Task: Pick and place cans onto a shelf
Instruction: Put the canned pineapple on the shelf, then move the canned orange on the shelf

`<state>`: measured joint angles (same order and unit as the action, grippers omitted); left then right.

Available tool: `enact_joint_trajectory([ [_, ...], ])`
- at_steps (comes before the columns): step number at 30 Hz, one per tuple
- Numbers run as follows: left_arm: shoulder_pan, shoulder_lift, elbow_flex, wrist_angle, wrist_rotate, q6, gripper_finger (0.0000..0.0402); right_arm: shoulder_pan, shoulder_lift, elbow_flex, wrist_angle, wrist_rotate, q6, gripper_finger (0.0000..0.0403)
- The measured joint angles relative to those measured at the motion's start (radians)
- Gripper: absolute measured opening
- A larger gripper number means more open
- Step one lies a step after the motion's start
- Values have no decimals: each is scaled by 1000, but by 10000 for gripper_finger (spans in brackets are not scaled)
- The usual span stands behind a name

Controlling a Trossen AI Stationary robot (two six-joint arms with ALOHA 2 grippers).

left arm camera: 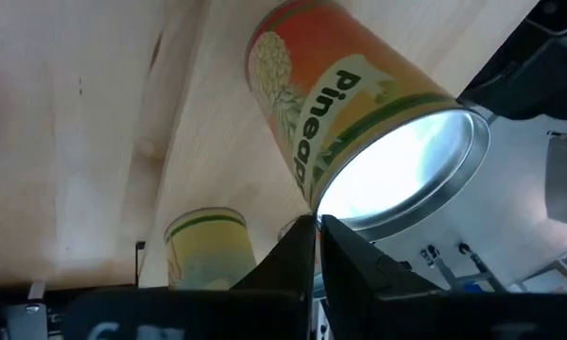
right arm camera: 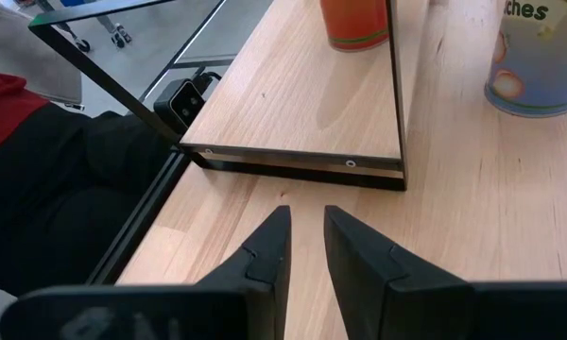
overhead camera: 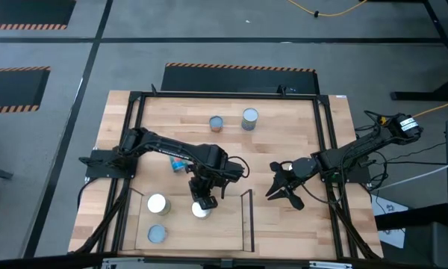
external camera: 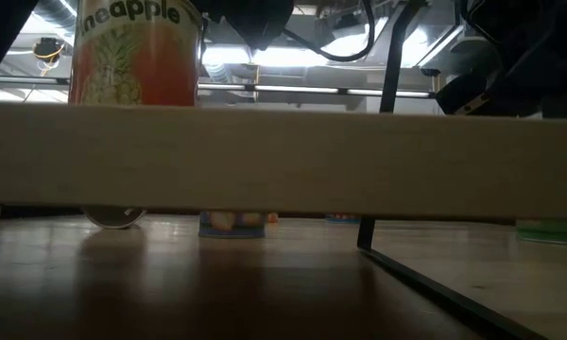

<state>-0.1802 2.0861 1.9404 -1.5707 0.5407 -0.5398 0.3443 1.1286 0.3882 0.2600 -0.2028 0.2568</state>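
Observation:
The shelf [overhead camera: 243, 224], a light-wood board with black rails, lies at the table's near left. Three cans stand on it: an orange pineapple can [overhead camera: 201, 211], a white-topped can [overhead camera: 157, 203] and a grey-topped can [overhead camera: 157, 234]. My left gripper [overhead camera: 204, 199] is shut just above the pineapple can [left arm camera: 359, 104], its tips at the rim of the can's silver top. The low view shows this can [external camera: 137, 57] upright on the shelf board [external camera: 283, 156]. My right gripper [overhead camera: 287, 188] is open and empty to the right of the shelf, pointing at the shelf's corner [right arm camera: 293, 156]. My left gripper's shut fingertips [left arm camera: 302, 247] stand at the rim [left arm camera: 335, 215] of the pineapple can's silver top, coming from above. I cannot tell whether they touch it. The can stands upright on the shelf board.
Two cans [overhead camera: 216, 123] [overhead camera: 249, 118] stand at the table's far middle. A blue-labelled can [overhead camera: 179, 164] lies on its side beside my left arm. A blue peaches can [right arm camera: 539, 66] stands on the table just outside the shelf's rail. Bare wood lies between the shelf and my right gripper.

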Motion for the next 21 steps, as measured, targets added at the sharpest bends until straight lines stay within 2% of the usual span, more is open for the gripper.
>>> enact_joint_trajectory([
  [9, 24, -57, 26, 1, -16, 6, 14, 0, -2, 2, 5, -4, -1, 72],
  [15, 45, -79, 114, 7, -91, 162, 14, 0, -33, 21, 1, -56, -2, 72],
  [19, 59, -111, 180, 10, -204, 321, 14, 0, -79, 44, -16, -61, -3, 72],
  [21, 63, -143, 203, 7, -303, 379, 14, -1, -103, 63, -25, -60, -3, 72],
])
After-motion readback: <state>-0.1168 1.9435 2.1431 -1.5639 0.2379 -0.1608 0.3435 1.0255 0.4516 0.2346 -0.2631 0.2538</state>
